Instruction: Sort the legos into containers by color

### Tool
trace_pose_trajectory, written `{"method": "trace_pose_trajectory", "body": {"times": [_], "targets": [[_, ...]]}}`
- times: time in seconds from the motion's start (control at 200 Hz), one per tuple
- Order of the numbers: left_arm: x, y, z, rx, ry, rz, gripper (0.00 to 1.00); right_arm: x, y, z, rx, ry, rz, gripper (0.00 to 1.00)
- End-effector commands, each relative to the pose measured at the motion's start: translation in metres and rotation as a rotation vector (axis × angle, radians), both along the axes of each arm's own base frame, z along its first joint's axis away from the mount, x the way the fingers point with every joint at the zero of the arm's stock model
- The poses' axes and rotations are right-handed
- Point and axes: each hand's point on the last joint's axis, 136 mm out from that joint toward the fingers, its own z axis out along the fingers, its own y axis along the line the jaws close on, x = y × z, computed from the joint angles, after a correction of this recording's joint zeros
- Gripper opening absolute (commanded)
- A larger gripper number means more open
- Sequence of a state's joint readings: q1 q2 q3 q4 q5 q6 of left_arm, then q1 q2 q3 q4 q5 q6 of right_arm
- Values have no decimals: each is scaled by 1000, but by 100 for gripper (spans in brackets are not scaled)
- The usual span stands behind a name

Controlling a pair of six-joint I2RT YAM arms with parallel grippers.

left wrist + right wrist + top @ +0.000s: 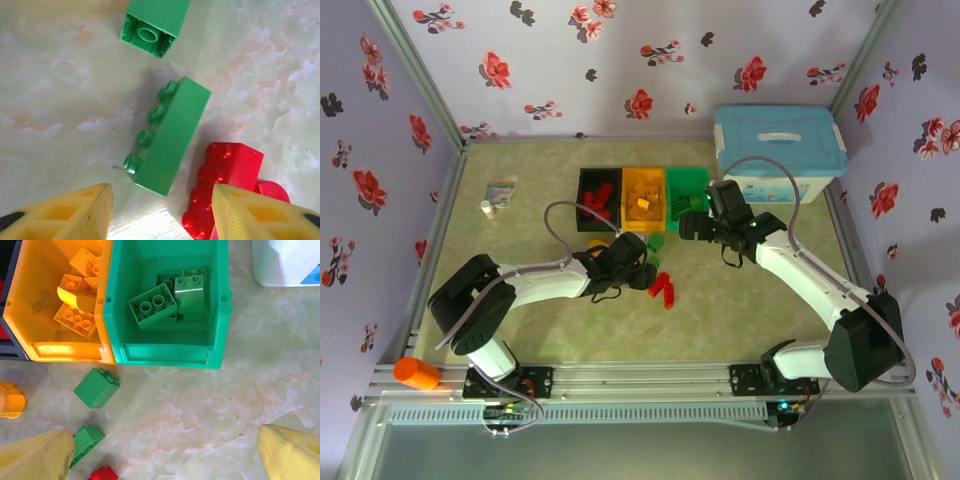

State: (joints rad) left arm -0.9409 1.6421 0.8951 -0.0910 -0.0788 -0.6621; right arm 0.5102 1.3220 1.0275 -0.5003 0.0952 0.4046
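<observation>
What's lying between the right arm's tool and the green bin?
In the right wrist view, the stretch from the right tool to the green bin is bare table; a loose green brick lies off to one side.

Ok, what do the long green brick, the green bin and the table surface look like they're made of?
Long green brick: hard moulded plastic, smooth semi-gloss, with crisp studs and soft highlights. Green bin: likewise moulded plastic, slightly shiny, with thin walls and a formed lip. Table surface: looks like a marble-patterned sheet or laminate, probably printed; real stone can't be excluded.
</observation>
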Motion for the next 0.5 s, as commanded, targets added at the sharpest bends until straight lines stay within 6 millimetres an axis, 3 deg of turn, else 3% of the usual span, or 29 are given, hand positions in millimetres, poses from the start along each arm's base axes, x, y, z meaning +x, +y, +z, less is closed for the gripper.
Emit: {"method": "trace_pose_trajectory", "body": {"times": [0.0, 0.31, 0.495], "targets": [[16, -1, 6, 41, -37, -3, 55, -2, -1, 6, 28, -16, -11, 95], [21, -18, -17, 61, 30, -81, 55, -7, -11, 5, 20, -19, -28, 95], [24, -13, -33, 91, 58, -63, 51, -6, -10, 2, 27, -15, -29, 95]]}}
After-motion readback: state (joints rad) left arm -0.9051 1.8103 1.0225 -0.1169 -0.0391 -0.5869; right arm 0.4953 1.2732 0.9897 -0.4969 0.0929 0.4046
